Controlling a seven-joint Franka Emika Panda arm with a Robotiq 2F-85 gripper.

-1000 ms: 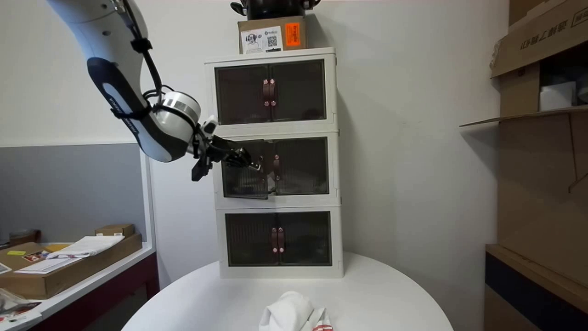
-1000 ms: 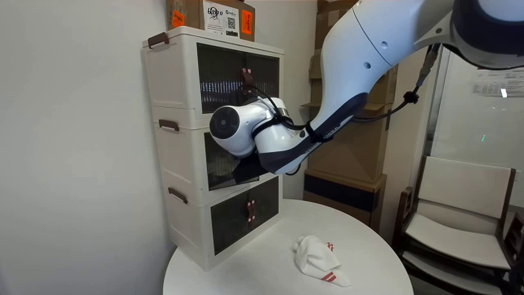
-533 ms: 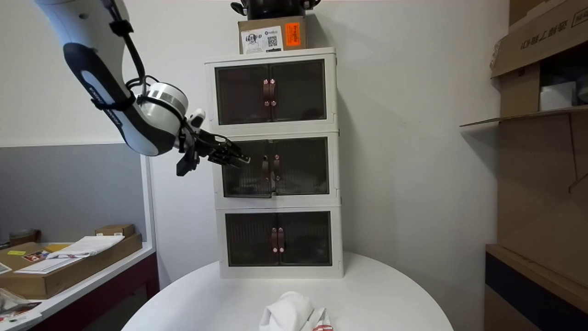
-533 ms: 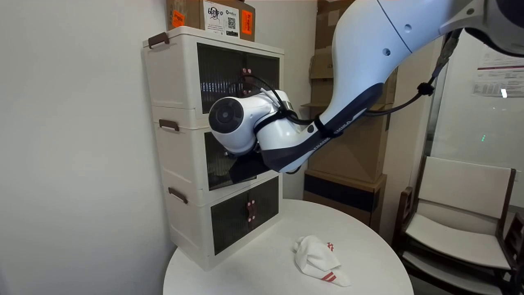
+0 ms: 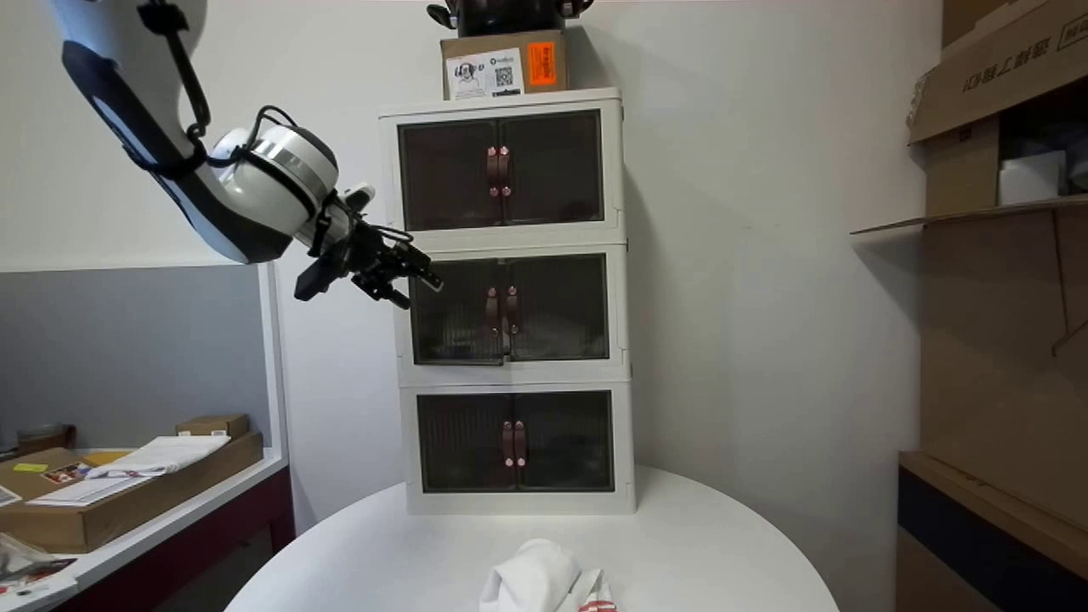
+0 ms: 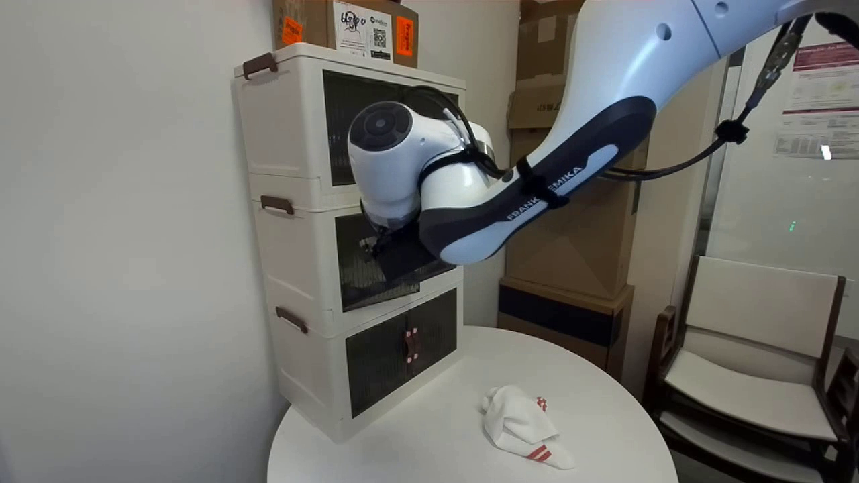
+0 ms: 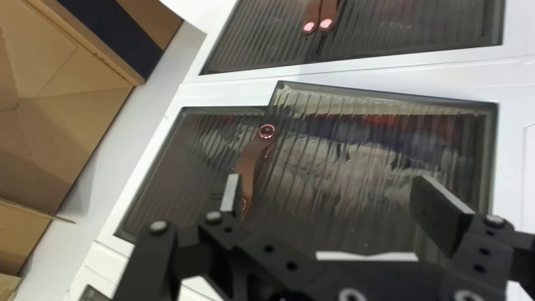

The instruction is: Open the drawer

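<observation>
Though see-through, the ajar drawer door (image 7: 355, 179) smoky and ribbed.

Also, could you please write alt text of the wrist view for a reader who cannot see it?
A dark ribbed door of a white cabinet stands ajar, with the open tool in front of it. A brown strap handle lies along the door's free edge. Closed doors show at the picture's top, cardboard at its left.

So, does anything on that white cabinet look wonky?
Yes: one middle door stands slightly ajar, poking out in front of its neighbour, while the top doors and bottom doors look shut.
</observation>
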